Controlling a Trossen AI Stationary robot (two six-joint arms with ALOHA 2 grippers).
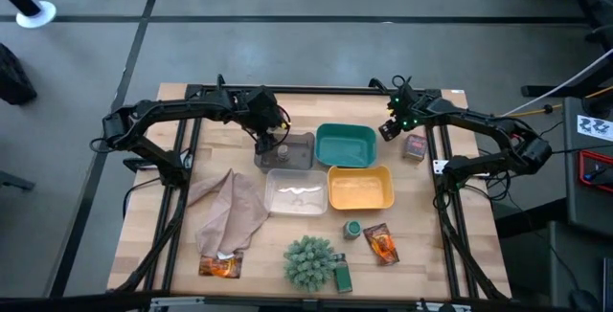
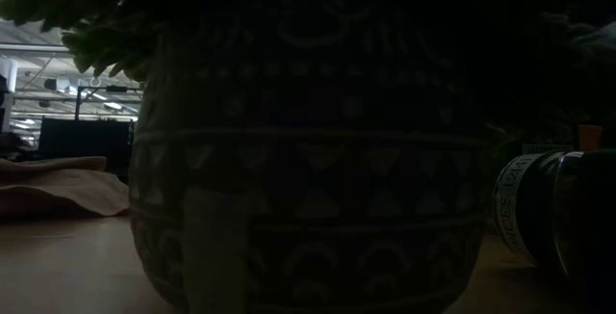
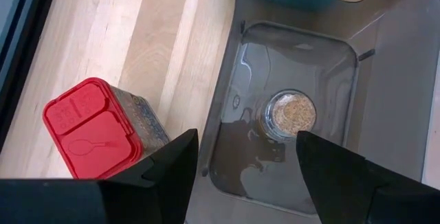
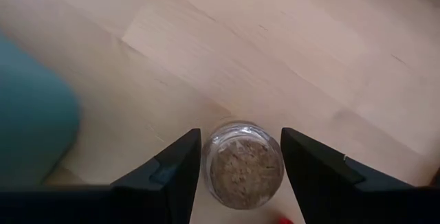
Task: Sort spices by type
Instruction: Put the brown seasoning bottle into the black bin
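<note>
While left gripper [image 3: 244, 162] hangs spread above grey tray [image 3: 392, 80], right gripper [image 4: 240, 159] holds small jar [image 4: 245, 163].

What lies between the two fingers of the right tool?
The right wrist view shows a small clear jar with brownish spice held above the wooden table, between the fingers of the right tool. Both fingers touch it.

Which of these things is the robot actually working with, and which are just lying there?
Part of the job:
red tubs
green jars
orange sachets
tiny jars
trays, probably for sorting into

Just lying about:
plant ball
cloth
</note>
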